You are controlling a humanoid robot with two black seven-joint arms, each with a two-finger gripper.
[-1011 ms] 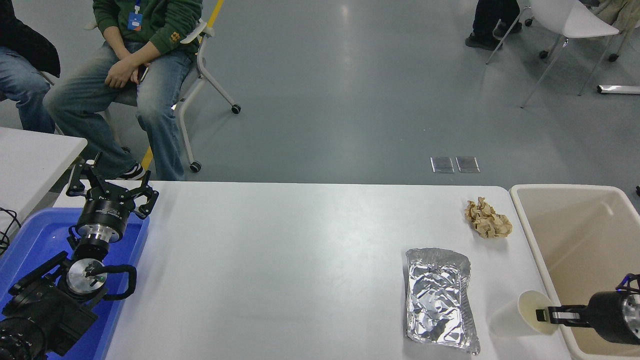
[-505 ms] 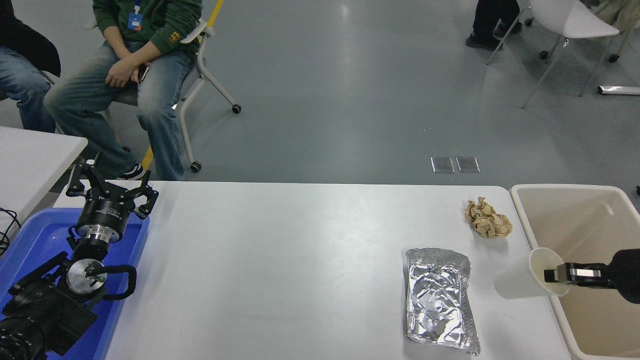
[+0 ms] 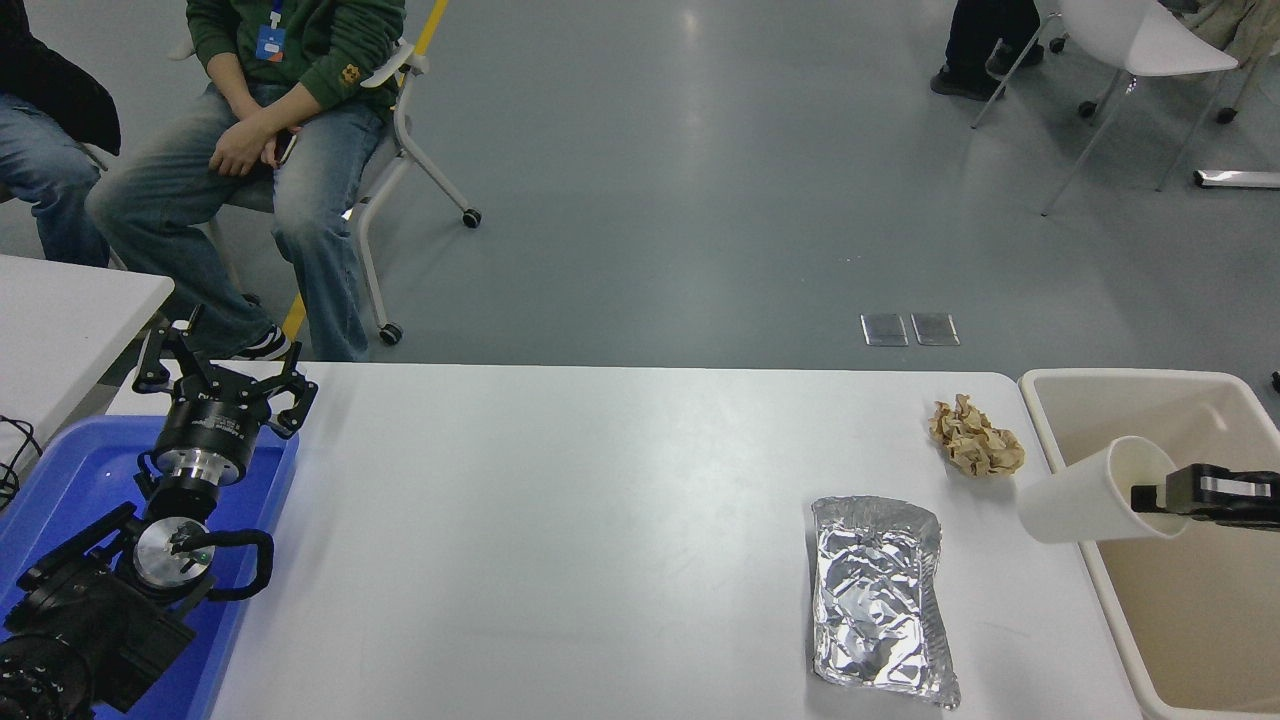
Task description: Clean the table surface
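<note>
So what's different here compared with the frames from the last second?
The right gripper, shut on the rim of the paper cup, has lifted the cup up and toward the beige bin; the cup now hangs on its side across the bin's rim. The foil tray, the crumpled brown paper and the parked left gripper over the blue tray have not moved.

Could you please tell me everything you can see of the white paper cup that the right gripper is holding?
The paper cup is plain white, tapered and looks empty. It lies tipped on its side in the air, mouth facing right and base facing left. The right gripper pinches its rim, one finger inside the mouth. It hangs over the left rim of the beige bin, beside the crumpled brown paper, touching nothing else.
</note>
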